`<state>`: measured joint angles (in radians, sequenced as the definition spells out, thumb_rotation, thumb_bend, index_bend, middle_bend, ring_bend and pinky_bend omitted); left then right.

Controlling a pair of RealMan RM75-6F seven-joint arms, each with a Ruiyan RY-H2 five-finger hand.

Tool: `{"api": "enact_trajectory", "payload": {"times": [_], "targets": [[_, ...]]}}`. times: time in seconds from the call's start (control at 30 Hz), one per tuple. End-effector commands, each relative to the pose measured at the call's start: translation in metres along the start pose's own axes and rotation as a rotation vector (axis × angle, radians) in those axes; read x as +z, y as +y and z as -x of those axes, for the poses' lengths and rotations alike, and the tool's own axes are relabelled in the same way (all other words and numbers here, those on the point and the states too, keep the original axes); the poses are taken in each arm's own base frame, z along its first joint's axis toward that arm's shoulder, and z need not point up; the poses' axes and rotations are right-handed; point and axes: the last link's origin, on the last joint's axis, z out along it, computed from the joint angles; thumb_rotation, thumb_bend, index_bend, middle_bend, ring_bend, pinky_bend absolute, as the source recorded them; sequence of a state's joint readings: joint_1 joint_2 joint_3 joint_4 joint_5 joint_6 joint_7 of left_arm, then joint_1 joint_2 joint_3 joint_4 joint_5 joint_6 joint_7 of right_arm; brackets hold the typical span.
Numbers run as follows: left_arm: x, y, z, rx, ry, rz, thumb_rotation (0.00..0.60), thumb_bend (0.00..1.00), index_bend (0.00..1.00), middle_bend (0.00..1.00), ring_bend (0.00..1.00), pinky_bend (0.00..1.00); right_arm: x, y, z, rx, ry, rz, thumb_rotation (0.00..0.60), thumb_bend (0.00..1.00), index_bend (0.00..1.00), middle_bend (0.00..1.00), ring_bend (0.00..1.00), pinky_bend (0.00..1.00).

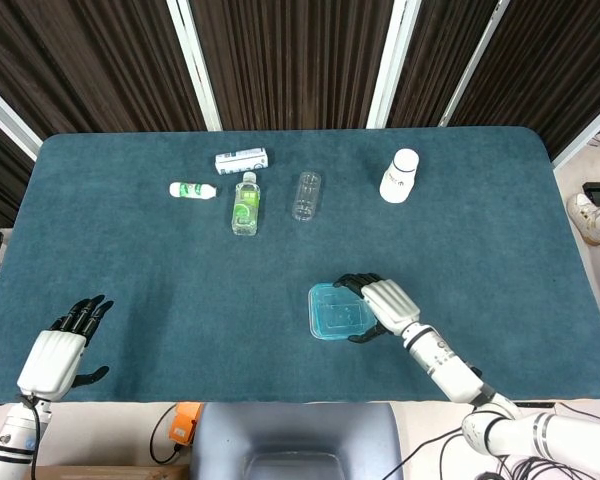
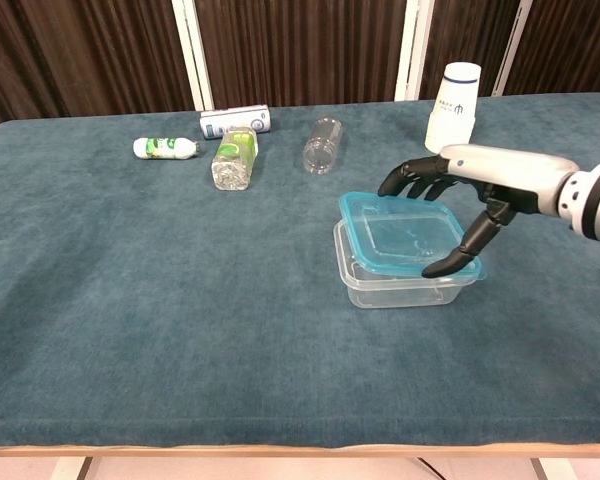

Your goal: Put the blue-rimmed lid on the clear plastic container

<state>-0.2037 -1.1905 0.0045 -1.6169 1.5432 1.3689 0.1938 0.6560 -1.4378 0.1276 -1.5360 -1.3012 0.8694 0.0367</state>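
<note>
The blue-rimmed lid (image 2: 408,236) (image 1: 336,313) lies across the top of the clear plastic container (image 2: 385,287), nearly lined up with it and slightly raised at the left. My right hand (image 2: 458,190) (image 1: 382,303) grips the lid's right side, fingers on its far edge and thumb at its near right corner. The container (image 1: 316,316) stands on the table's near centre, mostly covered by the lid in the head view. My left hand (image 1: 62,344) rests open at the table's near left corner, far from both; the chest view does not show it.
At the back lie a white can (image 1: 241,160), a small white bottle (image 1: 193,190), a green-labelled bottle (image 1: 245,204) and a clear bottle (image 1: 306,195). A white bottle (image 1: 400,176) stands upright at the back right. The blue cloth table (image 1: 130,270) spreads left of the container.
</note>
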Motion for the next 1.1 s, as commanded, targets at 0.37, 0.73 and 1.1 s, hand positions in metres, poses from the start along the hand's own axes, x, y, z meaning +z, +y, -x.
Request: {"api": "enact_trajectory", "payload": {"times": [0.37,0.73,1.1], "targets": [[-0.0003,-0.0002,-0.0002,-0.004,-0.003,0.002,0.6,0.42,0.11,0.08,0.1,0.34,0.0066,-0.0018,0.0033,-0.001,-0.012,0.006,0.6,0.24,0.26,0.39,0.39,0.41],[-0.0004,0.0,-0.0002,-0.004,-0.002,0.003,0.6,0.42,0.11,0.08,0.1,0.34,0.0054,-0.0007,0.0039,-0.007,-0.018,0.008,0.6,0.24,0.25,0.37,0.35,0.37],[-0.0006,0.0002,-0.0002,-0.004,-0.003,0.004,0.6,0.42,0.11,0.08,0.1,0.34,0.0057,0.0021,0.006,-0.002,-0.039,0.013,0.6,0.24,0.2,0.23,0.17,0.2]]}}
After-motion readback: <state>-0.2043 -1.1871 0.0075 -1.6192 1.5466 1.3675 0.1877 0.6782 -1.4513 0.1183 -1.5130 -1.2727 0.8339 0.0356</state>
